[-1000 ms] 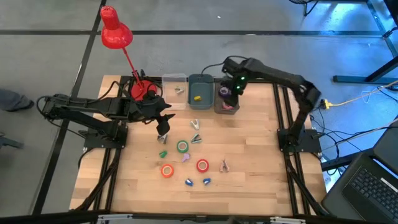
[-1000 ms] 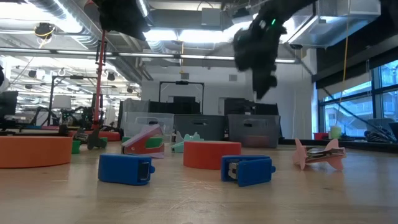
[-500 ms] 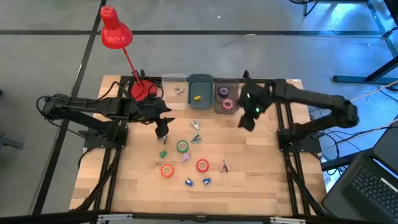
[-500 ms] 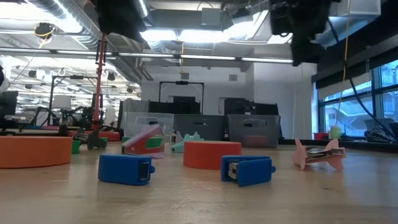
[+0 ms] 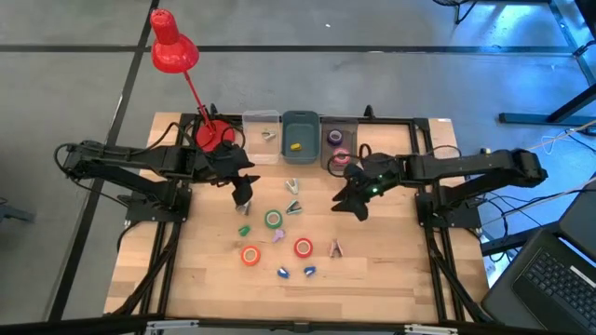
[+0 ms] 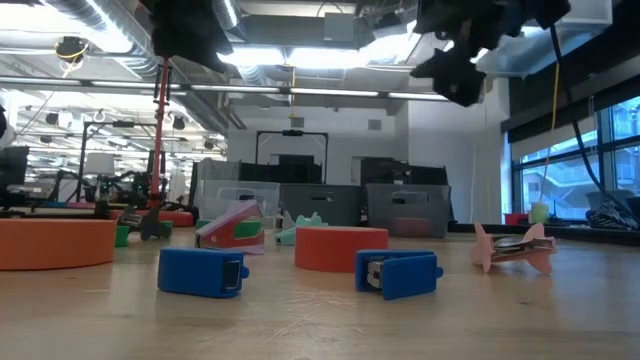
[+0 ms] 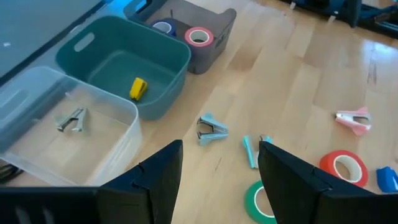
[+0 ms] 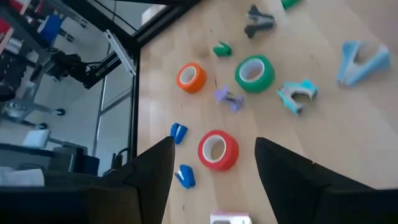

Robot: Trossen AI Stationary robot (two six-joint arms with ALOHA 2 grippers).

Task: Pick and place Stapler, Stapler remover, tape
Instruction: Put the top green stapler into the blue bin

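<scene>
Right gripper [image 5: 357, 198], fingers spread and empty, is hovering over bare table, well behind and to the right of the loose red tape [image 5: 303, 247]; next: staying where it is. Left gripper [image 5: 244, 193], spread, is waiting near the bins.

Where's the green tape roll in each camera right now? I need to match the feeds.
High view: green tape roll at table centre, above the two red-orange rolls.
Low view: not identifiable.
Left wrist view: at the bottom edge, partly cut off, between the fingers.
Right wrist view: upper middle.
Shared landmark: red-orange roll beside it.
</scene>
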